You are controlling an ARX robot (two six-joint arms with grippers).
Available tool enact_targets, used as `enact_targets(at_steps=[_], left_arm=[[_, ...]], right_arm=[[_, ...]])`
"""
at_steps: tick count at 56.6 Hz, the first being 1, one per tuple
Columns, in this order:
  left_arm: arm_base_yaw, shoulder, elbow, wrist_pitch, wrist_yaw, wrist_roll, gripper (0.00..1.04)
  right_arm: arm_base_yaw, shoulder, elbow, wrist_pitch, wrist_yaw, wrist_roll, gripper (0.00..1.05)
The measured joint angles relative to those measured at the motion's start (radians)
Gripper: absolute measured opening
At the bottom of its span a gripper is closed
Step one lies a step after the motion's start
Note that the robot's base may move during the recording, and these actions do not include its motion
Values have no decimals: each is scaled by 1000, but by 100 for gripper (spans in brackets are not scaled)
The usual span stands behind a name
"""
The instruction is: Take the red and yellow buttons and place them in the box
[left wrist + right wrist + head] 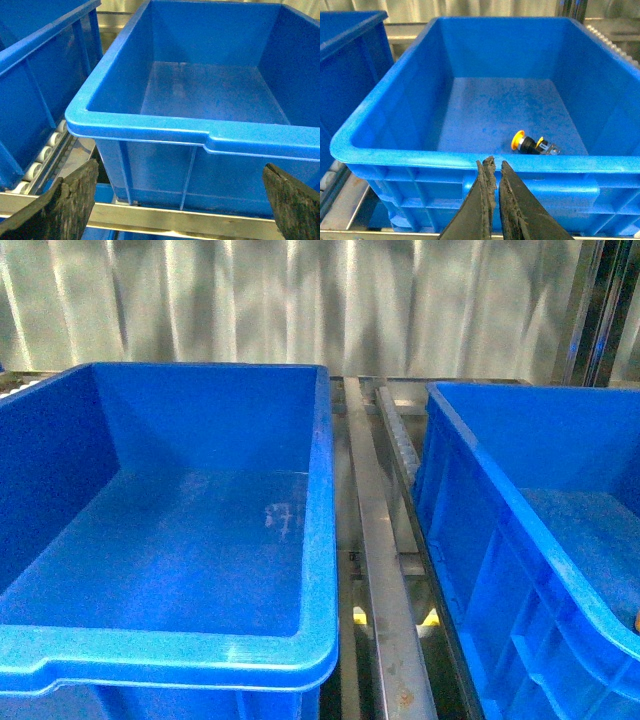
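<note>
Two blue bins sit side by side on a metal roller rack (385,570). The left bin (318,540) has nothing in it that I can see. In the right bin (395,159) one yellow button (534,144) lies on its side on the floor, close to the near wall.

The right gripper (495,172) hangs just outside that near wall, its fingers nearly closed with only a thin gap and nothing between them. The left gripper (180,200) waits before the left bin, fingers (70,200) spread wide and empty.

This looks like the start of a pick. Next, I judge, the right gripper must open, clear the rim and drop onto the button.
</note>
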Motion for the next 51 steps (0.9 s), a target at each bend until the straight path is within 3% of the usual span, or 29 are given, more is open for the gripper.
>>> enact_targets(at_steps=[18,38,51], left_arm=[[0,0,0,0,0,0,97],[0,0,0,0,0,0,97],[0,0,0,0,0,0,97]], right_arm=[[0,-5,0,-2,1,0,7],[0,-5,0,-2,1,0,66],[0,-6,0,-2,1,0,100]])
